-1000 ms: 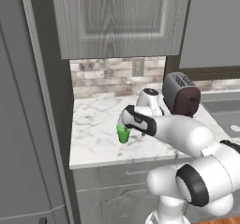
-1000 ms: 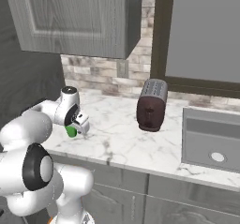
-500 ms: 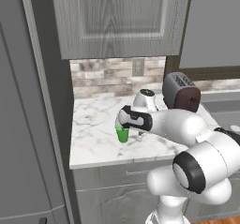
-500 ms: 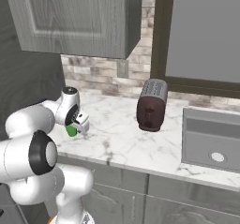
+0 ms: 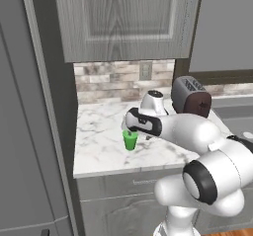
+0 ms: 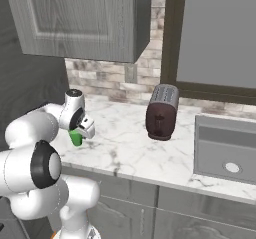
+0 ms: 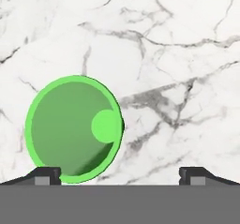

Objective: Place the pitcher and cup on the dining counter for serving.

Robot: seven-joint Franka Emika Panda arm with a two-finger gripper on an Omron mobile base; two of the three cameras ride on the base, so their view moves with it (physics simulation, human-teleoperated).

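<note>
A small bright green cup (image 5: 130,140) stands upright on the marble worktop (image 5: 101,146) near its front edge. My gripper (image 5: 133,131) hangs just above it, pointing down, open. In the hand view I look into the cup (image 7: 72,127), which lies towards the left fingertip (image 7: 44,174), off centre between the wide-apart fingers of the gripper (image 7: 121,175). From the right, the cup (image 6: 76,138) shows partly behind the gripper (image 6: 81,132). The pitcher and the dining counter are out of view.
A dark red-brown toaster (image 5: 191,97) stands at the back right of the worktop, against the tile backsplash (image 5: 108,79). A grey sink (image 6: 227,148) lies further right. An upper cabinet (image 5: 123,20) hangs overhead and a tall dark panel (image 5: 29,106) closes the left side.
The arm's elbow and lower links have swung round while the hand stayed almost still over the cup. The jaws have stayed open.
</note>
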